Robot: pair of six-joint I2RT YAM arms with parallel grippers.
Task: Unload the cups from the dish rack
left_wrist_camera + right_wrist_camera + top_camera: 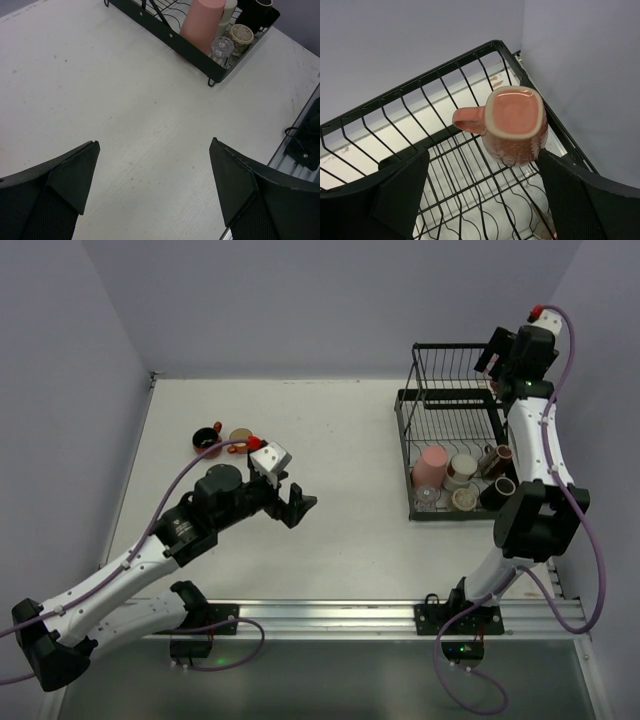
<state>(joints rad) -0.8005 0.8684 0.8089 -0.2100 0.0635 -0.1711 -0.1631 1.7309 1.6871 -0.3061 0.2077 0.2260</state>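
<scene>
The black wire dish rack stands at the right of the table. A salmon pink cup sits upside down in the far right corner of its upper basket, handle to the left. My right gripper hangs open just short of it, the right finger close against the cup's side. In the lower tray stand a tall pink cup, a cream cup and dark cups. My left gripper is open over bare table, holding nothing.
At the far left of the table stand a dark cup and a brown cup. Walls close in behind the rack and to its right.
</scene>
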